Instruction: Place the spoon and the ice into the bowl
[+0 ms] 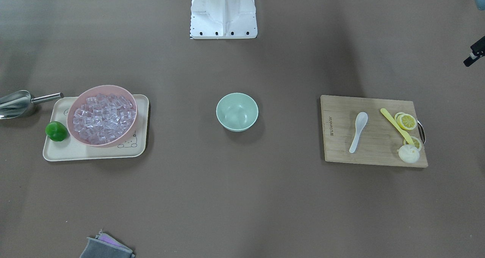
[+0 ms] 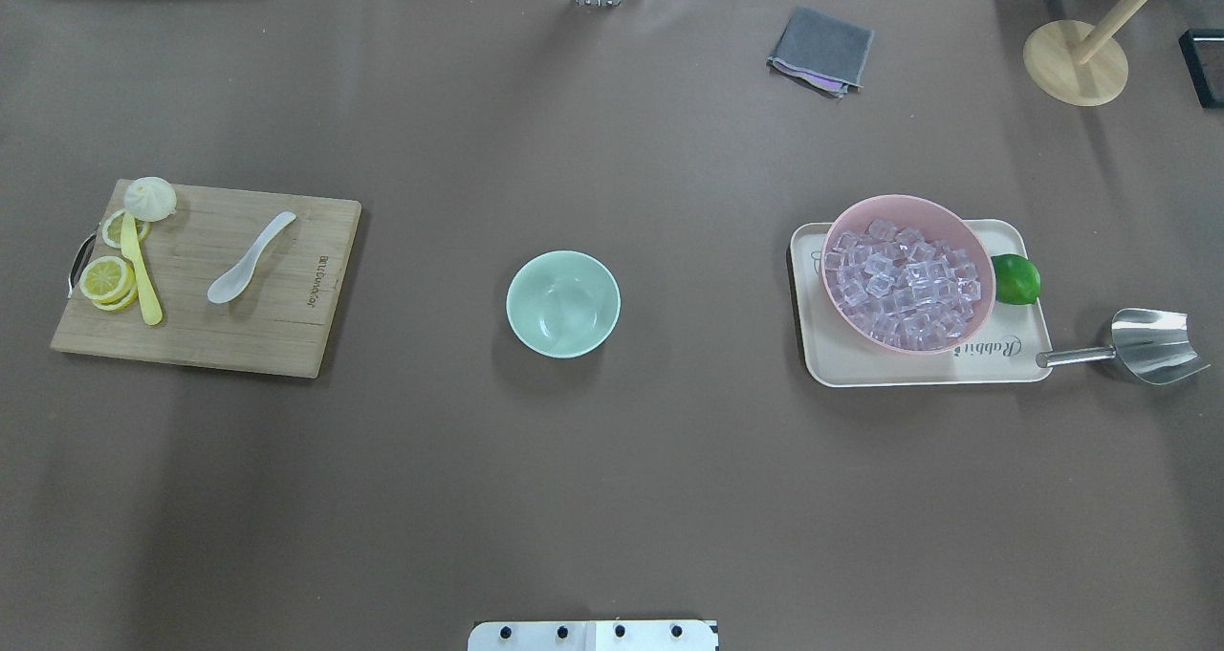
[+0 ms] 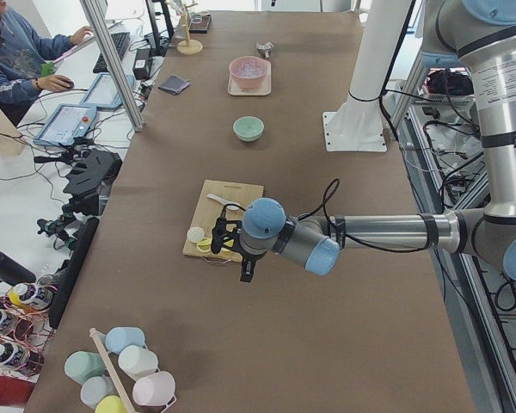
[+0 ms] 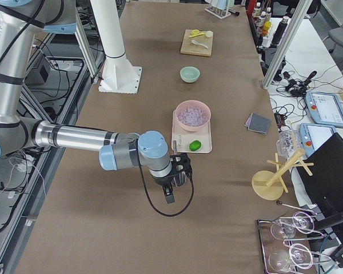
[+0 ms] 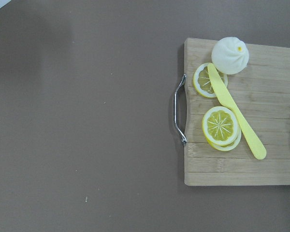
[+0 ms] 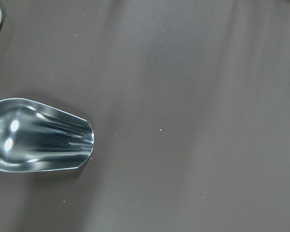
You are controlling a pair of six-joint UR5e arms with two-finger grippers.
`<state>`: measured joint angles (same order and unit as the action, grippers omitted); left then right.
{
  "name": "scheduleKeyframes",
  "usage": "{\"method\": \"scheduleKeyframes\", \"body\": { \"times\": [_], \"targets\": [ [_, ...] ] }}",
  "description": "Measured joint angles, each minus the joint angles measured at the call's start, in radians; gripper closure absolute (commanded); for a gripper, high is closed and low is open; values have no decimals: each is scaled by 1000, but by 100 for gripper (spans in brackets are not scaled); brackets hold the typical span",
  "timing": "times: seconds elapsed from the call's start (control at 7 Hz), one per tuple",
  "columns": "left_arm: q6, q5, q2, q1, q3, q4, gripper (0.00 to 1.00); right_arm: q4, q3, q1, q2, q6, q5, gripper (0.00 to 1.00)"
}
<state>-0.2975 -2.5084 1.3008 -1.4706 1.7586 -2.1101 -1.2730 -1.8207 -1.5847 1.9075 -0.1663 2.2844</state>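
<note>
The brown tabletop (image 2: 612, 498) runs from the robot's left end to its right end. The left arm (image 3: 387, 232) stretches low over the left end and the right arm (image 4: 74, 137) over the right end. The left gripper (image 3: 245, 274) hangs just beyond the cutting board's handle end, and the right gripper (image 4: 169, 197) hangs above the metal scoop (image 2: 1152, 345). Both show only in the side views, and both are open.

A wooden cutting board (image 2: 277, 336) lies near the left end, and a cream tray (image 2: 918, 369) lies near the right end. A pink bowl (image 2: 913, 349) stands on the tray, with the ice (image 2: 904, 283) heaped in it as clear cubes. The mint-green bowl (image 2: 562, 304) sits upright midway between the two ends, well apart from board and tray. The scoop lies off the tray's corner, towards the right end, its handle touching the tray.

The white spoon (image 2: 251, 259) lies flat on the board. Nearer the left edge lie a yellow butter knife (image 2: 142, 278), lemon slices (image 2: 105, 278) and a white bun (image 2: 150, 197). A lime (image 2: 1016, 278) rests on the tray, just beside the pink bowl.
</note>
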Motion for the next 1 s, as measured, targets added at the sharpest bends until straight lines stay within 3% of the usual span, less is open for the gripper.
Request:
{"method": "scheduleKeyframes", "body": {
  "times": [0.71, 1.0],
  "targets": [
    [-95, -91, -14, 6, 7, -112, 3, 8, 0, 0, -1, 33, 76, 0],
    [-157, -53, 55, 90, 29, -146, 5, 9, -4, 0, -2, 39, 81, 0]
  ]
}}
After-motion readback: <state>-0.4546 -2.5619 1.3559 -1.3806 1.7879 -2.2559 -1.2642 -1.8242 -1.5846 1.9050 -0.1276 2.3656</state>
